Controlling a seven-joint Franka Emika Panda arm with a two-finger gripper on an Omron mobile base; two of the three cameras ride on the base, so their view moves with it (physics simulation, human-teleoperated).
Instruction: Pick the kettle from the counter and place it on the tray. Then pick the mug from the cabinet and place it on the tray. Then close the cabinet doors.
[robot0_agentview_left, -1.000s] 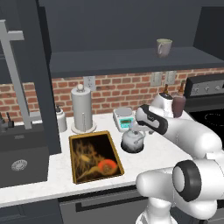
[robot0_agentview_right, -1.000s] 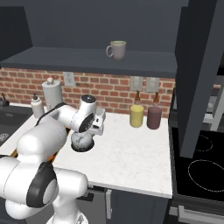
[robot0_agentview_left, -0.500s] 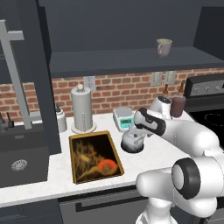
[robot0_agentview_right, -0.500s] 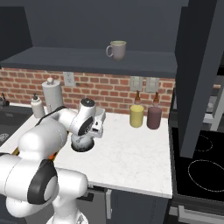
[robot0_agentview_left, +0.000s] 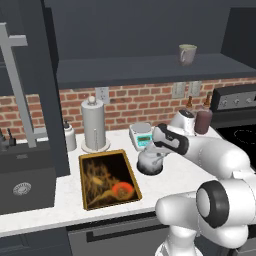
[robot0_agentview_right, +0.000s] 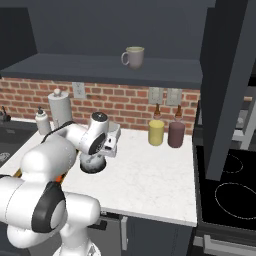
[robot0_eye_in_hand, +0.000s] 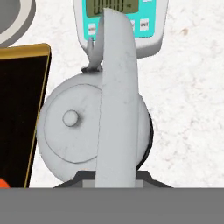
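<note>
Gripping the arched handle of the squat, rounded silver-grey metal kettle (robot0_eye_in_hand: 78, 131): two-finger gripper (robot0_agentview_left: 156, 151), jaws clamped, over speckled white stone counter (robot0_eye_in_hand: 192, 100), beside gold-rimmed dark rectangular tray (robot0_agentview_left: 107, 180).

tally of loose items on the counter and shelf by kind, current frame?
Kettle: 1
Tray: 1
Mug on the shelf: 1
Squeeze bottles, yellow and maroon: 2
Kitchen scale: 1
Paper towel roll: 1
Small white bottle: 1
Total: 8
</note>
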